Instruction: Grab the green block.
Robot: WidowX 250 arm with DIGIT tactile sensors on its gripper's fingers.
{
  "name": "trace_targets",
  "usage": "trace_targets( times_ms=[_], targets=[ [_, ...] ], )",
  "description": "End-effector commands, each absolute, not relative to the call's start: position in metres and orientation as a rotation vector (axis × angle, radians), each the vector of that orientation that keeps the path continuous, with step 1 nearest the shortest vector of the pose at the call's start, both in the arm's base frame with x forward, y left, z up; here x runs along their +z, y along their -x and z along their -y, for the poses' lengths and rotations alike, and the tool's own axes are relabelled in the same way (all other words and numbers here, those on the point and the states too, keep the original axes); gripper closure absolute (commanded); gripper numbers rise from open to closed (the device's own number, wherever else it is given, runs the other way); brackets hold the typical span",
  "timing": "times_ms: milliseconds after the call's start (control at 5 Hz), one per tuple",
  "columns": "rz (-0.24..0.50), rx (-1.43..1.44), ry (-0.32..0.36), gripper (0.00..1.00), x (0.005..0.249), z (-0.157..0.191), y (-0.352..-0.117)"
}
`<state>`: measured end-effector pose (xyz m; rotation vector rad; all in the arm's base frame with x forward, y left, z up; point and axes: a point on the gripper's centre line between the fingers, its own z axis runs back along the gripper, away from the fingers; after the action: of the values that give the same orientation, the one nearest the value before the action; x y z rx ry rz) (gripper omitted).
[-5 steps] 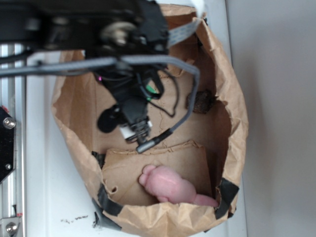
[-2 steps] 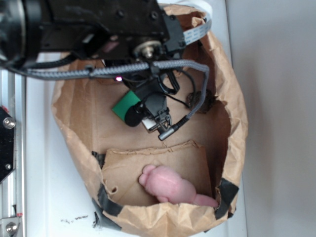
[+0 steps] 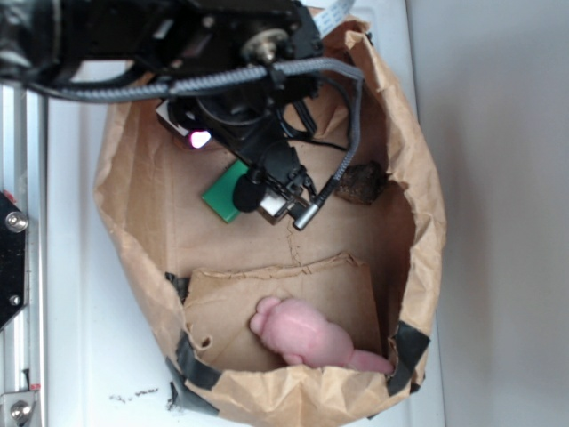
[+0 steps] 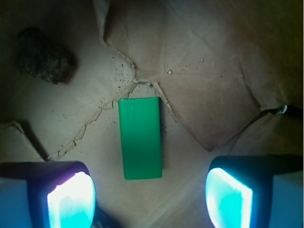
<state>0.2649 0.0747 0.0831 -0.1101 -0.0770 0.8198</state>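
The green block [image 4: 140,137] lies flat on the brown paper floor of the bag, long side pointing away from me in the wrist view. In the exterior view a large part of the green block [image 3: 220,197] shows under the arm. My gripper [image 4: 149,199] hangs above it, open, with the two glowing pads [image 4: 71,202] wide apart on either side of the block's near end. Nothing is between them. In the exterior view the gripper [image 3: 271,197] sits just right of the block's visible part.
A dark brown lumpy object [image 4: 45,57] lies at the upper left, also seen as the brown lump [image 3: 360,182] by the bag's right wall. A pink plush toy [image 3: 307,336] rests at the bag's near end. The crumpled paper bag wall [image 3: 427,205] rings everything.
The arm has swung over the bag and lowered a little. The green block, almost hidden a second ago, now shows at the gripper's left. Bag, plush and brown lump stayed put.
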Motion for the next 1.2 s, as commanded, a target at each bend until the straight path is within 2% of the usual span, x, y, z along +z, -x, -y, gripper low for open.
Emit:
trace_targets(
  times_ms=[0,600,800,1000],
  targets=[
    [0.068,0.873,0.099,0.0,0.098,-0.088,-0.272],
    [0.068,0.873,0.099,0.0,0.098,-0.088,-0.272],
    [0.136,0.873,0.099,0.0,0.073,-0.084,-0.269],
    [0.143,0.846,0.106,0.0,0.064,-0.081,-0.264]
  ],
)
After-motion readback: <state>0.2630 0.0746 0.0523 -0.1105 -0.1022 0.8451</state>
